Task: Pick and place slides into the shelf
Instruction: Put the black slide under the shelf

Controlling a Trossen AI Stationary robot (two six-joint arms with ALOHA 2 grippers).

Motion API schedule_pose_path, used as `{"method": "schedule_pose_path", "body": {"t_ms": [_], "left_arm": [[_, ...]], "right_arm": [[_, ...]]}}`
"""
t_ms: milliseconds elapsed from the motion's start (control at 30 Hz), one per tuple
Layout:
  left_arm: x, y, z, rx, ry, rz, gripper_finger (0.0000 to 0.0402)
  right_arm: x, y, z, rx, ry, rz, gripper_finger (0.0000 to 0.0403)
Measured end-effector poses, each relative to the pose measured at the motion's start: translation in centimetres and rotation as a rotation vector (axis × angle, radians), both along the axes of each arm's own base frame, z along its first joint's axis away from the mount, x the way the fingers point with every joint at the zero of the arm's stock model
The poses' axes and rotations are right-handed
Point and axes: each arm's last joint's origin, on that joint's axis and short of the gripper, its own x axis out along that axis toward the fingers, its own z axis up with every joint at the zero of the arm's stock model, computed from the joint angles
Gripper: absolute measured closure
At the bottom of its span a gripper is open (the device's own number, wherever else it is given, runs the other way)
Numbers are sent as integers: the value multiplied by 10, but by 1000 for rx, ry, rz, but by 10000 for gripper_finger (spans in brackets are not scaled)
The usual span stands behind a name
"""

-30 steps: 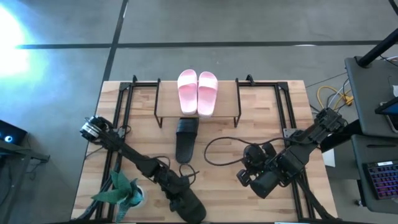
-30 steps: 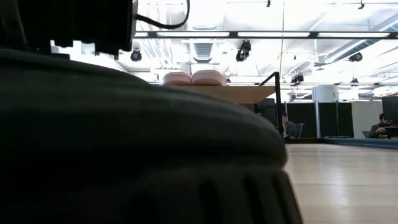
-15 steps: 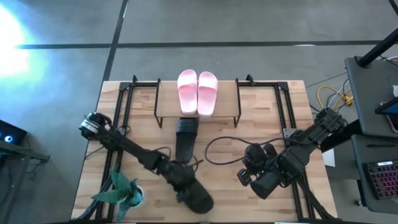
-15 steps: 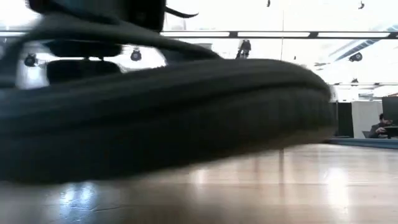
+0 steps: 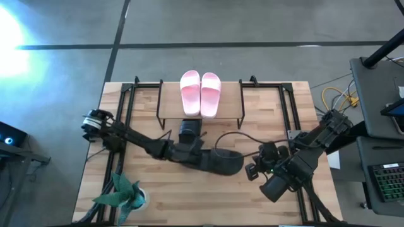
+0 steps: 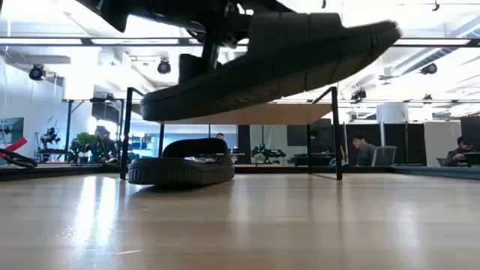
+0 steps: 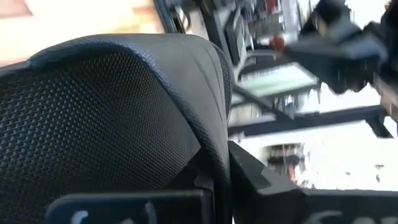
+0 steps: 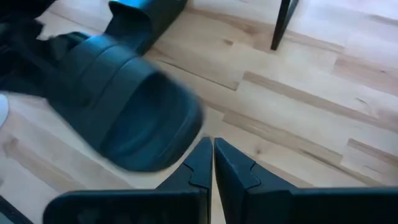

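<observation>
The light pink pair of slides (image 5: 201,93) lies on the top board of the shelf (image 5: 231,99). One dark slide (image 5: 189,136) rests sole-down on the table, its far end under the shelf's front edge (image 6: 180,168). The other dark slide (image 5: 219,161) hangs in the air in front of the shelf (image 6: 279,61), with my left gripper (image 5: 192,153) shut on it. My right gripper (image 8: 212,163) is shut and holds nothing, just right of the lifted slide. My left gripper holds the lifted dark slide near its middle, by the broad strap (image 7: 186,130). Both fingers show at the strap's edge. The slide is clear of the table, tilted, its right end higher (image 6: 367,37).
A green plant (image 5: 124,193) stands at the table's near left corner. Black frame rails (image 5: 126,104) run along both sides of the tabletop. A loose cable (image 5: 235,140) loops over the table between the shelf and my right arm. Bare wood lies at the near middle (image 5: 208,202).
My left gripper has shut on the dark slide at the table's near edge, then risen and gone toward the far edge and the shelf. The slide has been lifted clear of the table and now hangs tilted in front of the shelf.
</observation>
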Motion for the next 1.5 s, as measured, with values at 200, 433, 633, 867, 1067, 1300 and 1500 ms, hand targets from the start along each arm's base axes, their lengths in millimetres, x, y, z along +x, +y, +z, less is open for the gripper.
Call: {"method": "schedule_pose_path", "body": {"t_ms": [200, 433, 633, 867, 1067, 1300, 1500], "left_arm": [[9, 8, -17, -49, 51, 90, 395], [21, 5, -38, -111, 27, 118, 343], [34, 3, -41, -166, 37, 90, 260], [34, 10, -32, -167, 45, -129, 187], [33, 15, -20, -125, -3, -186, 173], [37, 35, -26, -154, 9, 39, 173], [39, 41, -24, -127, -1, 1, 173]], "right_arm": [[2, 4, -4, -5, 1, -6, 394], [3, 5, -6, -1, -3, -25, 394], [3, 5, -6, 9, -15, -43, 394], [4, 5, -6, 13, -18, -43, 394], [4, 5, -6, 14, -20, -43, 394], [4, 6, -6, 33, -38, -65, 394], [14, 15, -6, 101, -113, -22, 394]]}}
